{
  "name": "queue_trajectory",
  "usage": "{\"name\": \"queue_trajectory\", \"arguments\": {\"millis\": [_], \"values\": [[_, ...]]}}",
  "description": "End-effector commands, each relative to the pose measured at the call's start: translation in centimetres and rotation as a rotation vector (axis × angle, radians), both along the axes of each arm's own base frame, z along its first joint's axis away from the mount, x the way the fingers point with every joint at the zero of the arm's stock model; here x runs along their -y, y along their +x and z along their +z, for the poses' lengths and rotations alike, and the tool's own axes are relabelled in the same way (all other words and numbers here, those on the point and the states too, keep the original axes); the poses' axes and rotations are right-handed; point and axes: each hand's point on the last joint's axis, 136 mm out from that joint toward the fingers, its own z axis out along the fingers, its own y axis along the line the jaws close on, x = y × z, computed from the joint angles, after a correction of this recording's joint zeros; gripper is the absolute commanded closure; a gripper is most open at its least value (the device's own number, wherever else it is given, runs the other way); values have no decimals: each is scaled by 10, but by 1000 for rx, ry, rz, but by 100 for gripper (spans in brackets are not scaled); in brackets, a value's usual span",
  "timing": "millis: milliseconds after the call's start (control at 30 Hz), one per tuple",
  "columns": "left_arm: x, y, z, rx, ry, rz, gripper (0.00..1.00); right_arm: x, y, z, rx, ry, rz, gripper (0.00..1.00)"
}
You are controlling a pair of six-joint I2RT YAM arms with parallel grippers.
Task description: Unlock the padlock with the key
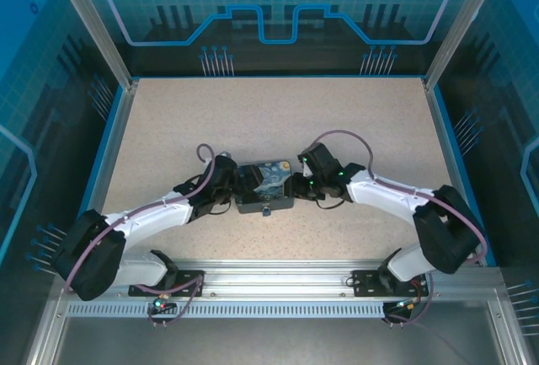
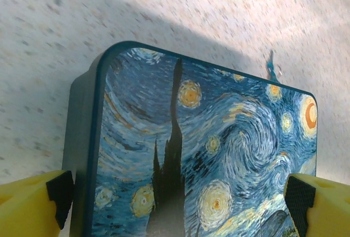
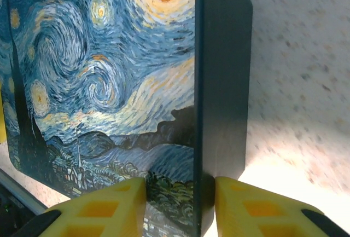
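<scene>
Middle of the worktop [image 1: 253, 112], a bit toward the arms' side, is where the starry-night box [image 1: 265, 181] sits. The padlock [image 1: 266, 211] is that tiny blue bit poking out of the long side facing the arm bases.

Both arms bend in toward the box, one from each end. The left tool [image 1: 238, 185] is spread wide. On its wrist cam the black pads [image 2: 60, 193] sit at either side of the box, right up against it or nearly so, but I can't say if they touch. A small teal sliver [image 2: 270, 68] sticks up past the box's far edge in that view, too small to make out.

The right tool [image 1: 297, 183] is at the other end with only a narrow gap. Its yellow fingers [image 3: 109, 209] straddle the edge where the printed lid meets the dark side wall [image 3: 224, 84], one over each. Honestly can't tell if it's clamped on the box or just loose around that edge.
</scene>
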Motion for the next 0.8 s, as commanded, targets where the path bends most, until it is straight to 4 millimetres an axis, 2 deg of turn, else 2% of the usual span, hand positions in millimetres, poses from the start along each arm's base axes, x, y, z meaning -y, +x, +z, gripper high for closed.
{"name": "queue_trajectory", "arguments": {"millis": [0, 167, 300, 400, 467, 533, 667, 767], "values": [[-2, 8, 14, 31, -63, -2, 1, -41, 23, 26, 57, 101, 22, 63], [-9, 33, 17, 39, -66, -3, 1, -59, 49, 24, 57, 91, -8, 61], [-3, 55, 15, 47, -55, -27, 1, -65, 70, 19, 57, 75, -41, 56], [5, 68, 14, 48, -47, -46, 1, -63, 87, 21, 62, 85, -74, 45], [8, 75, 12, 44, -42, -51, 1, -58, 98, 29, 81, 102, -96, 32], [10, 80, 11, 48, -33, -53, 1, -50, 106, 41, 107, 120, -116, 27], [10, 85, 8, 49, -22, -56, 1, -24, 115, 69, 171, 124, -149, 23], [7, 86, 8, 50, -18, -52, 1, 4, 120, 73, 186, 71, -173, 24]]}}
